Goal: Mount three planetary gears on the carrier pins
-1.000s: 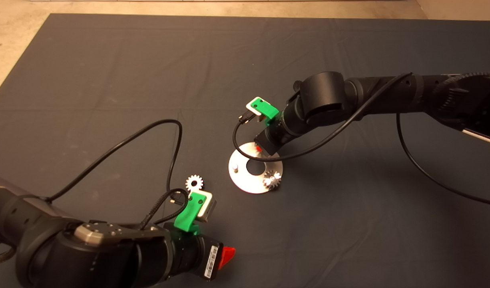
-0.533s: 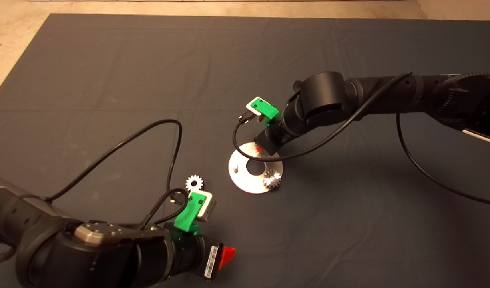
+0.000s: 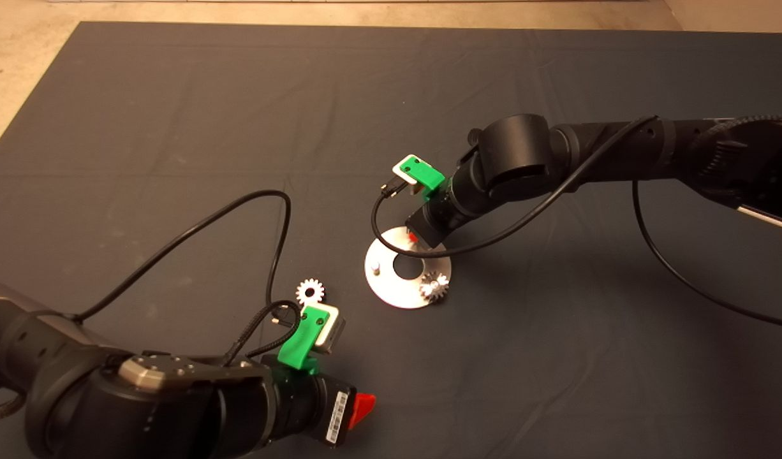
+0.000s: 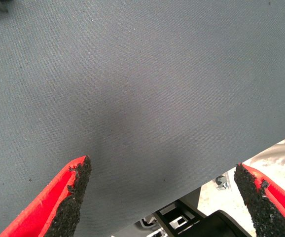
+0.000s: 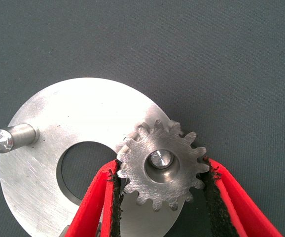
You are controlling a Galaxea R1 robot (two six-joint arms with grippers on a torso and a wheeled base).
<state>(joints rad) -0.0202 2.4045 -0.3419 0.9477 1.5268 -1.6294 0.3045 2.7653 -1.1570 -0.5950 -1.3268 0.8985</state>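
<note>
The silver disc [image 3: 391,290] lies mid-mat, and it also shows in the right wrist view [image 5: 58,118]. One planetary gear [image 3: 434,287] sits on its near-right pin. A second gear [image 5: 162,165] sits over a pin whose tip shows in its bore. My right gripper [image 5: 160,163] is shut on this gear, with a pad on each side against its teeth. In the head view the right gripper [image 3: 414,238] is over the disc's far edge and hides that gear. One carrier pin [image 3: 377,268] stands bare, also seen in the right wrist view [image 5: 12,138]. A third gear [image 3: 310,291] lies loose on the mat, left of the disc. My left gripper [image 4: 162,168] is open and empty.
The left arm rests at the mat's near left with its gripper [image 3: 364,405] near the front edge. Black cables [image 3: 263,210] loop over the mat beside both wrists. The floor shows past the mat's edge [image 4: 261,163].
</note>
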